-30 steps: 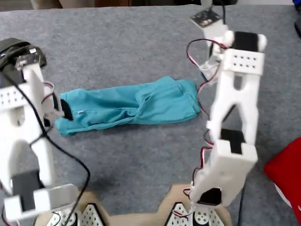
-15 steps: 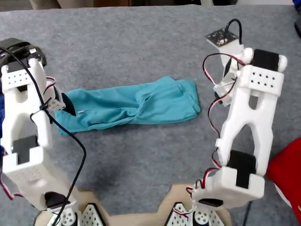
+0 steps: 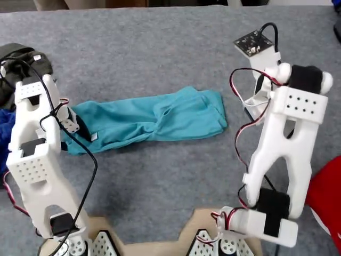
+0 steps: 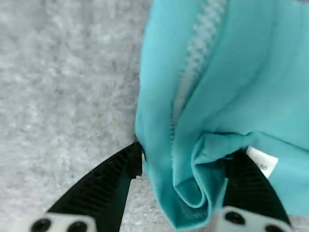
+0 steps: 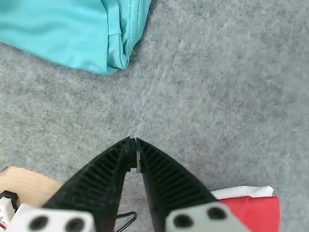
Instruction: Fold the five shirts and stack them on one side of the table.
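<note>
**At the table's left side, left gripper point(image 4: 183, 169) straddles the teal shirt point(image 3: 154, 120)**

Across the middle of the grey table cover point(image 3: 149, 48) the teal shirt lies as one long, narrow band, folded lengthwise with a crease and some rumpling near its centre. One end sits by the left arm and the other stops just short of the right arm.

At the left end, the left gripper has the shirt's bunched edge between its black fingers point(image 4: 116, 174). One finger presses against the outer fold and the other sits on the far side of the roll of fabric, with the jaws part open and the cloth loose between them. A white tag point(image 4: 260, 162) pokes out of the fabric just beside the second finger. A line of stitching runs along the hem away from the gripper.

Near the shirt's other end, the right gripper point(image 5: 133, 150) hangs above bare grey cover with its two fingers pressed together and nothing between them. The shirt's corner lies apart from its tips.

Beside the right arm, at the table's right edge, lies a red cloth point(image 3: 325, 197). On the left edge a dark cloth point(image 3: 16, 56) sits behind the left arm, with a blue cloth point(image 3: 5, 133) nearer the front. Both arms rise from a wooden board point(image 3: 197, 224) at the front edge.
</note>
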`<state>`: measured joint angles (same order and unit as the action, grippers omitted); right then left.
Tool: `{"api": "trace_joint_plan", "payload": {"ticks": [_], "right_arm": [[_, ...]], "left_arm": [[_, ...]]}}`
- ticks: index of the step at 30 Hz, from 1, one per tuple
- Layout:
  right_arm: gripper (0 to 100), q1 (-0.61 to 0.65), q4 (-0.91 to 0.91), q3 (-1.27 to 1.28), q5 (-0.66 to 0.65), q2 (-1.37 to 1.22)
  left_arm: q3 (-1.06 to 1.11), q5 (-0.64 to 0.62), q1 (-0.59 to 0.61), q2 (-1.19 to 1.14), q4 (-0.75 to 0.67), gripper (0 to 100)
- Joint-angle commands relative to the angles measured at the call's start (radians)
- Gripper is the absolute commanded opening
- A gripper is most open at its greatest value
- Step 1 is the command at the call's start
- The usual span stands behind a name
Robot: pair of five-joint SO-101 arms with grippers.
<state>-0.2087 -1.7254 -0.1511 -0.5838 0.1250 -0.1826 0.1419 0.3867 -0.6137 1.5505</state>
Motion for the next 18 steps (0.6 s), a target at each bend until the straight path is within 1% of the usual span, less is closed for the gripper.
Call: {"api": "trace_joint_plan", "payload": {"ticks": [1, 8, 10, 11, 12, 13, 16, 18], "right_arm": [[1.5, -0.016, -0.02, 0.001, -0.011, 0.087], [1.5, -0.016, -0.029, 0.038, -0.011, 0.145], [1.5, -0.016, -0.029, 0.059, -0.011, 0.168], [1.5, -0.016, -0.029, 0.07, -0.011, 0.18], [1.5, -0.016, -0.029, 0.081, -0.011, 0.194], [1.5, -0.016, -0.029, 0.091, -0.011, 0.209], [1.5, -0.016, -0.029, 0.125, -0.011, 0.251], [1.5, -0.016, -0.029, 0.142, -0.011, 0.274]], "left_arm": [[-0.035, 0.005, 0.025, -0.018, -0.035, 25], [-0.034, 0.006, 0.034, -0.044, -0.055, 14], [-0.034, 0.006, 0.032, -0.044, -0.055, 8], [-0.034, 0.003, 0.032, -0.044, -0.055, 3], [-0.034, 0.0, 0.032, -0.041, -0.055, 1], [-0.034, 0.0, 0.034, -0.036, -0.055, 3], [-0.048, -0.002, 0.035, -0.035, -0.051, 2], [-0.08, -0.002, 0.046, -0.035, -0.023, 2]]}}
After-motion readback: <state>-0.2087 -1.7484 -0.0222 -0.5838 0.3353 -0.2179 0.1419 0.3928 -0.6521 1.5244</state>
